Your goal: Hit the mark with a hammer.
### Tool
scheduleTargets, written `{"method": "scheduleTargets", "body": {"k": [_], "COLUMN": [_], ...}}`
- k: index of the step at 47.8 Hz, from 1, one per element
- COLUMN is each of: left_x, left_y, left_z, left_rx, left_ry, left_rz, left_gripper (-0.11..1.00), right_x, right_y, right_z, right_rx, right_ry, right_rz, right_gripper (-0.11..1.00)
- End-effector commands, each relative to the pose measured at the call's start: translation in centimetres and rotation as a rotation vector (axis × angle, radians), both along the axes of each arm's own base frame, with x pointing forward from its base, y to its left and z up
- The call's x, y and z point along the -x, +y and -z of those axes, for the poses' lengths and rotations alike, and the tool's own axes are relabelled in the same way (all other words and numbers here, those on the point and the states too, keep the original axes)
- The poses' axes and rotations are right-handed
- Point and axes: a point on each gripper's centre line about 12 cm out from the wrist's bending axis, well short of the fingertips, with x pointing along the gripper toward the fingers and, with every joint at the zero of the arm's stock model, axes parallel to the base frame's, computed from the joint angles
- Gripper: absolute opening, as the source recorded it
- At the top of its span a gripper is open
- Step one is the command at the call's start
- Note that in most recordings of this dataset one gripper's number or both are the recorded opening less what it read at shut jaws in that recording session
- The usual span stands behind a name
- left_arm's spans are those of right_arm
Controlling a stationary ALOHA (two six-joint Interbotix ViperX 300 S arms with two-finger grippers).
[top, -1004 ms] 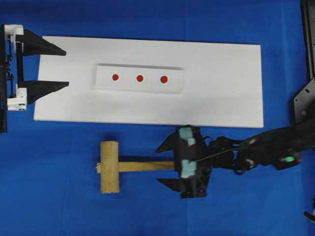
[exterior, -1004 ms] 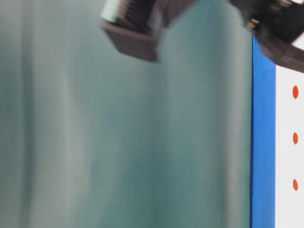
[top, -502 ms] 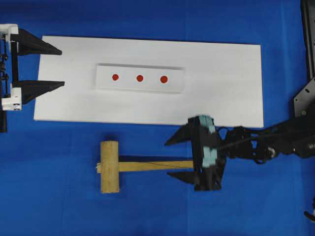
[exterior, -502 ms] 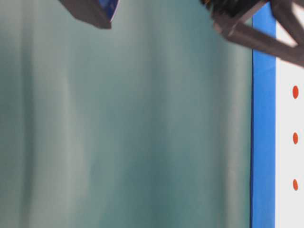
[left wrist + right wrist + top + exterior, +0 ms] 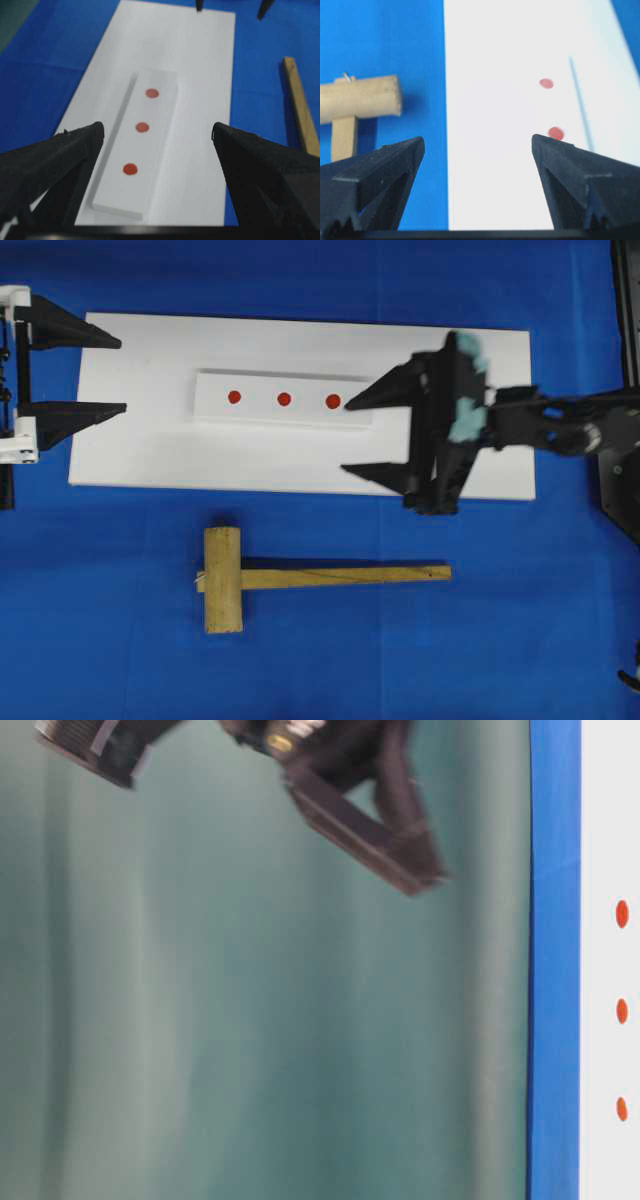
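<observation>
Partly blurred, the right gripper (image 5: 375, 435) hangs released; the left gripper (image 5: 110, 375), half cropped, gapes empty.

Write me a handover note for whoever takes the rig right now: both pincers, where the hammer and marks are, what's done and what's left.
Left pincer: open, empty, hovering at the left end of the white board.
Right pincer: open, empty, over the board's right part, its tips near the rightmost mark; it has swung up there from the handle in the last second.
Hammer: flat on the blue cloth below the board, head to the left, handle pointing right, not gripped.
Three red marks: in a row on the raised white strip.
Done: nothing visible; no mark struck.
Left: grasp the handle, lift, strike the mark.
</observation>
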Motion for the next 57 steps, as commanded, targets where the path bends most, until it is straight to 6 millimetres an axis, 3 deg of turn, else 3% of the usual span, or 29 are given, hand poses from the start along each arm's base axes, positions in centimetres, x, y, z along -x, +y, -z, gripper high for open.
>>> {"method": "scheduleTargets", "body": {"k": [1, 22, 27, 40, 57], "left_x": [0.2, 2.0, 2.6, 4.4, 5.3], "left_y": [0.0, -0.6, -0.9, -1.7, -1.9], "left_z": [-0.7, -1.8, -1.9, -1.5, 1.8], "left_rx": [-0.006, -0.022, -0.034, -0.09, -0.092], "left_ry": [-0.029, -0.046, -0.038, -0.067, -0.008], "left_rz": [-0.001, 0.018, 0.033, 0.078, 0.09], "left_gripper": [0.87, 0.87, 0.87, 0.87, 0.87], "right_x": [1.2, 9.5, 11.1, 15.3, 17.8], "right_y": [-0.3, -0.3, -0.5, -1.7, -1.9], "right_z": [-2.2, -6.4, -6.6, -4.3, 0.4], "right_rx": [0.002, 0.069, 0.088, 0.145, 0.138], "right_ry": [-0.055, -0.226, -0.252, -0.274, -0.23], "right_rz": [-0.013, -0.088, -0.092, -0.041, 0.0], "right_gripper": [0.81, 0.81, 0.81, 0.81, 0.81]}}
